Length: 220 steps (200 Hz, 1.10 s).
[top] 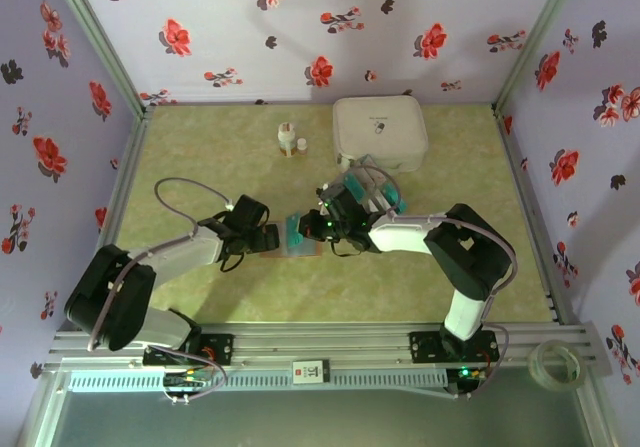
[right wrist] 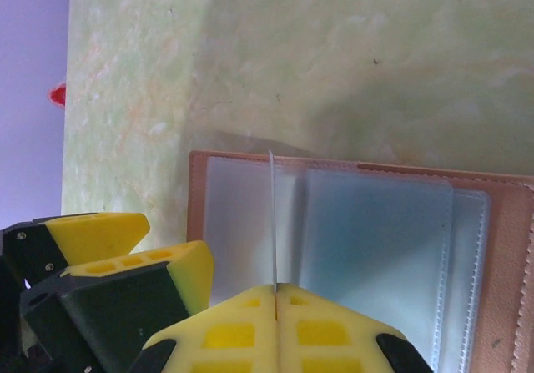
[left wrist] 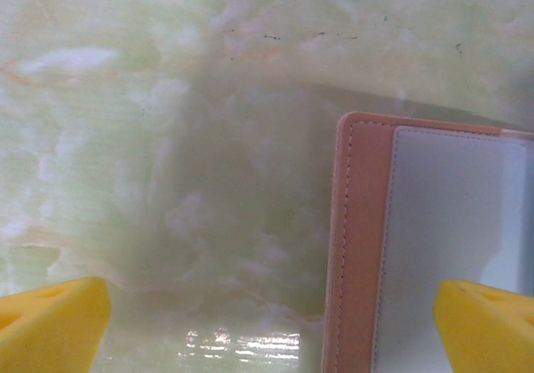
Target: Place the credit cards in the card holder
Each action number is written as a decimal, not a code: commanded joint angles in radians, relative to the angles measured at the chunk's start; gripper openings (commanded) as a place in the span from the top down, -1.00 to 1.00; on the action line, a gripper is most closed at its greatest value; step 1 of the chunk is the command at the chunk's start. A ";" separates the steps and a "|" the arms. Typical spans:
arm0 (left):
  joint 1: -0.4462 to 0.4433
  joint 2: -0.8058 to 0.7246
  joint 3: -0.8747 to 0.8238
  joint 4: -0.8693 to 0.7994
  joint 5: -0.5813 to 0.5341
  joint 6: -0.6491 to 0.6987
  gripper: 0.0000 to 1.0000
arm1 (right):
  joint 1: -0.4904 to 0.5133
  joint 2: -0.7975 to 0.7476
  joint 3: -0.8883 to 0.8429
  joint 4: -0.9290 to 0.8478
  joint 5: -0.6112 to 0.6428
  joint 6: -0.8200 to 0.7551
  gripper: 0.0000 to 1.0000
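The card holder (top: 300, 237) lies open on the green table, tan-edged (right wrist: 193, 223) with clear grey-blue sleeves (right wrist: 375, 248). My right gripper (right wrist: 275, 288) is shut on a thin teal credit card (right wrist: 272, 214), seen edge-on and held upright over the holder's left sleeve. In the top view this gripper (top: 322, 225) sits at the holder's right side. My left gripper (left wrist: 267, 327) stands open and low at the holder's left edge (left wrist: 359, 248), with one fingertip (left wrist: 488, 323) over the sleeve and nothing held. More teal cards (top: 388, 197) show behind the right wrist, partly hidden.
A big white square box (top: 380, 132) stands at the back right. A small white bottle-like object (top: 288, 139) stands to its left. Floral walls close in the table on three sides. The left gripper's yellow fingers (right wrist: 100, 235) crowd the holder's left side.
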<state>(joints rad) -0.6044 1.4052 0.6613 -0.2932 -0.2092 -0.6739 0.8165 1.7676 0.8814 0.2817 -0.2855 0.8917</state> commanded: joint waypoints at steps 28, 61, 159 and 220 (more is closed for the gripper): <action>-0.006 0.029 -0.022 0.032 -0.004 -0.002 -0.99 | -0.025 -0.026 -0.051 0.029 0.010 0.006 1.00; -0.006 0.037 -0.035 0.035 -0.007 -0.015 -0.99 | -0.039 -0.033 -0.080 0.046 0.011 0.013 1.00; -0.007 0.052 -0.057 0.037 -0.015 -0.038 -0.99 | -0.056 -0.051 -0.138 0.208 -0.042 0.033 1.00; -0.008 0.057 -0.060 0.042 -0.015 -0.042 -0.99 | -0.056 -0.041 -0.157 0.302 -0.063 0.047 1.00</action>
<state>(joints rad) -0.6071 1.4342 0.6308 -0.2474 -0.2222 -0.6914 0.7654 1.7313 0.7425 0.5030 -0.3210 0.9173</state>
